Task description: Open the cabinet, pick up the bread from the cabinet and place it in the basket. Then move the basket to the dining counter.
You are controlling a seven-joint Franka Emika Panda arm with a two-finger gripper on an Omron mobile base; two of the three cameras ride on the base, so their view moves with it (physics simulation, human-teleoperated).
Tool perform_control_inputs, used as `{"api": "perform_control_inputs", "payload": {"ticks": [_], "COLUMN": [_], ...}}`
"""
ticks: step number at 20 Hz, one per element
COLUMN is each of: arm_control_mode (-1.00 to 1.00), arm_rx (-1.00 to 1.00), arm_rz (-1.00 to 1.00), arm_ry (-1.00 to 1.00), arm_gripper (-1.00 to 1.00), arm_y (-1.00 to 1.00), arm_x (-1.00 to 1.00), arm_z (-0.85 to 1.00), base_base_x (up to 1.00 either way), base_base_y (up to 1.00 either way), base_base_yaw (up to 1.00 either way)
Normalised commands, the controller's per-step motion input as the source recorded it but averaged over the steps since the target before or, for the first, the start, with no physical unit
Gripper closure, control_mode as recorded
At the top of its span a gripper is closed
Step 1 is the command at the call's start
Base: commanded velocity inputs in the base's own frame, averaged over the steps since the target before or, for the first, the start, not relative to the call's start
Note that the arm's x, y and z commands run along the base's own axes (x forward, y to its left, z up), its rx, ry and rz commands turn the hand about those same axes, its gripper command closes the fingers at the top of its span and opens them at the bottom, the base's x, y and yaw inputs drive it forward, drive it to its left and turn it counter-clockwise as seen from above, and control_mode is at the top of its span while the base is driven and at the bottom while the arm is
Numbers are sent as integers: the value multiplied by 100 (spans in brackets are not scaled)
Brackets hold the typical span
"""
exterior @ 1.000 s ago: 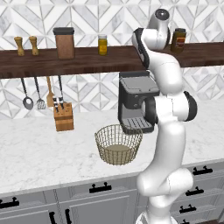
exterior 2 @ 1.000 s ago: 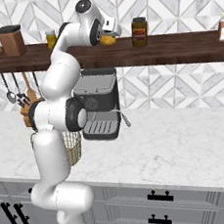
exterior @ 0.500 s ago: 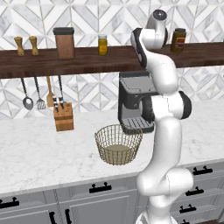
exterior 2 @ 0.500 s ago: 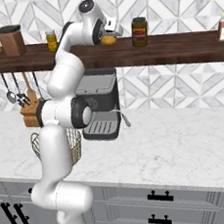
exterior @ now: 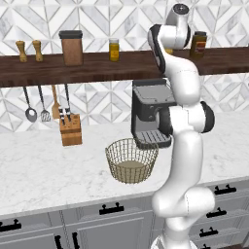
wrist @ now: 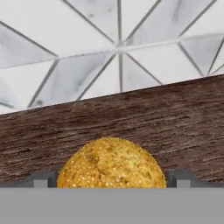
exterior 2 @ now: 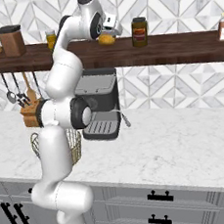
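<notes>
Pincer at the shelf bun
The pincer point(wrist: 112, 180) stood closed, fingertips point(wrist: 41, 179) either side of the bun point(wrist: 111, 164) on the shelf point(wrist: 131, 118).

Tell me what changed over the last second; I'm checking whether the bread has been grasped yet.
Very little moved. The arm leaned slightly further toward the wooden shelf, bringing the gripper closer around the bread. The jaws are spread wide, one on each side of the bun, gripping it. The bread stays on the shelf; the basket, coffee machine and jars have not moved.
</notes>
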Motion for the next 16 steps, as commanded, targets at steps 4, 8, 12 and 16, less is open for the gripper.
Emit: {"api": "perform_control_inputs", "payload": {"ticks": [4,8,12,16], "arm_control_mode": [-100,-100,-100,-100], "arm_rx": [-9,-20,-5,0], "arm_rz": [7,18,20,19], "arm_ry": [0,-5,-14,-3], "arm_gripper": [100,100,100,100], "arm_y": [19,46,32,33], "arm_x": [-100,-100,-100,-100], "arm_z": [-51,-51,-3,2], "base_base_x": [0,0,0,0], "base_base_y": [0,0,0,0], "base_base_yaw": [0,0,0,0]}}
